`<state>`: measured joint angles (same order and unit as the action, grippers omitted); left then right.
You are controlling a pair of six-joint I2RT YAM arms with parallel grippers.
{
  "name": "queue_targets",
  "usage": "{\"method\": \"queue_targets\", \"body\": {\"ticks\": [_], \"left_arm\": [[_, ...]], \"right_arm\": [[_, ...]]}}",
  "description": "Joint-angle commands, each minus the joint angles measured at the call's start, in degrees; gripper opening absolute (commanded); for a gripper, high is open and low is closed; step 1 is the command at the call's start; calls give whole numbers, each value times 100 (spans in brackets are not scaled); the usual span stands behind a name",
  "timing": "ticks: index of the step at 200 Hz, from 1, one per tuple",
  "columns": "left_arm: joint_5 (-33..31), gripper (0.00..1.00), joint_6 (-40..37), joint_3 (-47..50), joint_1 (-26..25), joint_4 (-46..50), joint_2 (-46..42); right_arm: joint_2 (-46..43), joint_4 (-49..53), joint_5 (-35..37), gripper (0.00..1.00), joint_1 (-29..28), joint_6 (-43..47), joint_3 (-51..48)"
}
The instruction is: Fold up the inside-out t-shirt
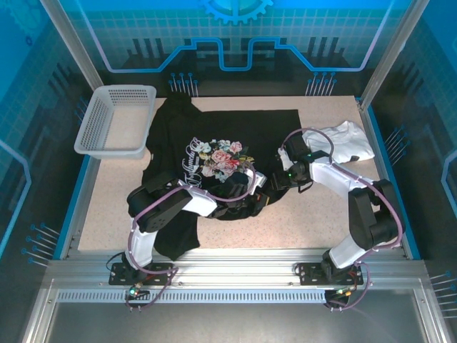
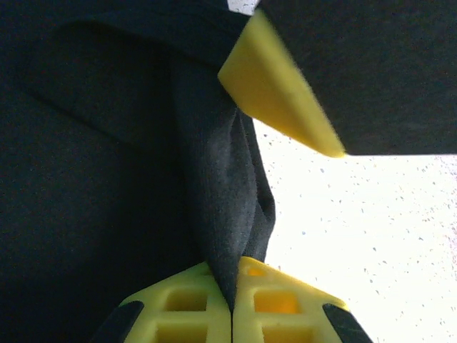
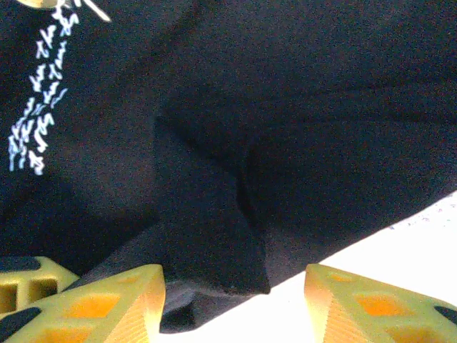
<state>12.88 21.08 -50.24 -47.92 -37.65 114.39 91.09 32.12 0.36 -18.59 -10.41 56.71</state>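
The black inside-out t-shirt [image 1: 178,143] lies spread on the table, its floral print [image 1: 218,158] facing up. My left gripper [image 1: 258,191] sits at the shirt's near right edge. In the left wrist view it [image 2: 232,275] is shut on a raised fold of the black cloth [image 2: 221,186]. My right gripper [image 1: 275,180] is close beside it and stands open. In the right wrist view its yellow fingers [image 3: 234,270] straddle a folded corner of the shirt [image 3: 214,236] without pinching it. White lettering [image 3: 32,114] shows at the upper left of that view.
A white garment [image 1: 346,139] lies at the right of the table, behind the right arm. A grey plastic basket [image 1: 118,118] stands at the back left. One of the right gripper's yellow fingers [image 2: 278,93] hangs close above the left gripper. Bare speckled tabletop [image 1: 107,200] lies on the left.
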Motion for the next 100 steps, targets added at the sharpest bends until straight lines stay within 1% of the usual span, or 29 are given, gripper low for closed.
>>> {"method": "queue_targets", "body": {"ticks": [1,13,37,50,86,100], "left_arm": [[167,0,116,67,37,-174,23],[166,0,127,85,35,-179,7],[172,0,136,97,38,-174,-30],[187,0,142,102,30,-173,-35],[232,0,153,119,46,-183,-56],[232,0,151,141,53,-195,-68]], "right_arm": [[163,-36,181,53,-117,99,171],[181,-39,253,52,-125,118,190],[164,-12,693,47,-136,135,240],[168,-43,835,42,-134,126,276],[401,-163,931,24,-128,101,420],[507,-163,953,19,-126,132,494]]}}
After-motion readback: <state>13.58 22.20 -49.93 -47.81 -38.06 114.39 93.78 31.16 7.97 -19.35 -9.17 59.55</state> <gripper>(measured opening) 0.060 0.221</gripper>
